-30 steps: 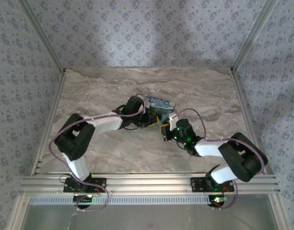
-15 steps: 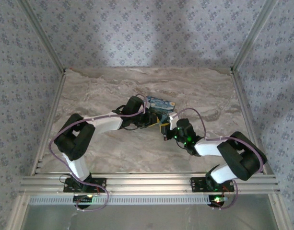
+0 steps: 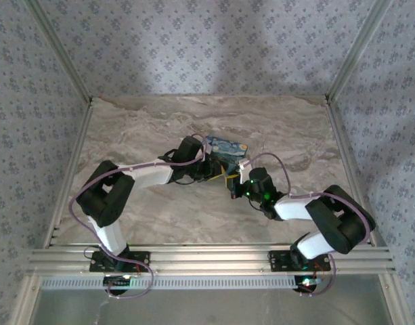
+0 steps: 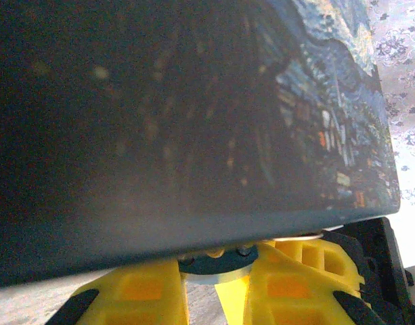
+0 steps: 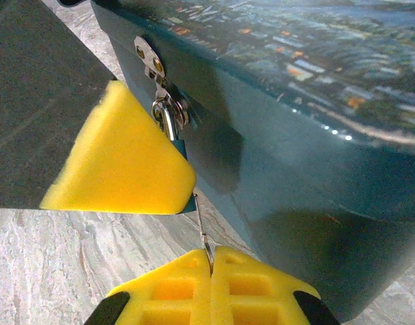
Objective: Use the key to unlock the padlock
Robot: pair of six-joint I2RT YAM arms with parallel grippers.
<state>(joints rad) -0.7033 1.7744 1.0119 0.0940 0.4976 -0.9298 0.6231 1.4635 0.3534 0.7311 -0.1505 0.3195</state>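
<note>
Top view: one painted box point(image 3: 226, 149) at the centre of the surface point(image 3: 146, 128). There are two claws, the left claw point(image 3: 217, 170) at its 7 o'clock and the right claw point(image 3: 234, 184) at 5 o'clock.
Left wrist: the left claw is clamped on one padlock point(image 4: 214, 264) beneath the box.
Right wrist: the right claw is closed, pinching one key point(image 5: 202, 227) whose shaft meets the padlock's underside.

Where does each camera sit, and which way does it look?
Top external: above and behind, looking down on the table, left arm, right arm and painted box.
Left wrist: on the left arm, close against the box's lid; its yellow fingers show below.
Right wrist: on the right arm, facing the box's teal side and padlock; right gripper pinches the key.
All share the box.
</note>
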